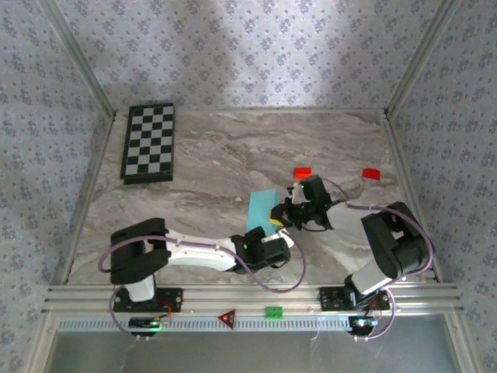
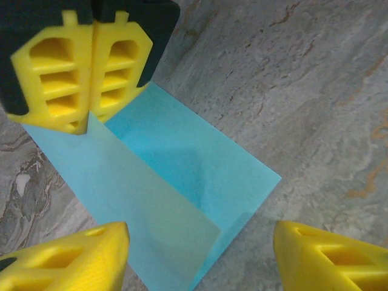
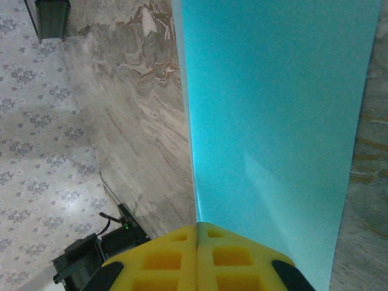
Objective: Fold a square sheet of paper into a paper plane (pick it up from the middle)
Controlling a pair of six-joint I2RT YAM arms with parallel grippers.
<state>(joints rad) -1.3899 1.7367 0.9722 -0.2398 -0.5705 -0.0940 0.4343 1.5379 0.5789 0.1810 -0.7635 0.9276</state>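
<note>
Clearly the folded blue paper (image 1: 262, 208) on the near half of the table (image 1: 210, 155) is thin, floppy and easily crumpled, best held by a stiff creased edge; the right gripper (image 3: 197, 227) is clamped on one edge while the left gripper (image 2: 200, 242) hovers open above it

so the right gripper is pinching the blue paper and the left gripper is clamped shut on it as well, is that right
Not quite. The right gripper is shut on the blue paper, but the left gripper is not clamped on it. It is open, and its fingers stand wide apart over the sheet. The left wrist view shows this.
</note>
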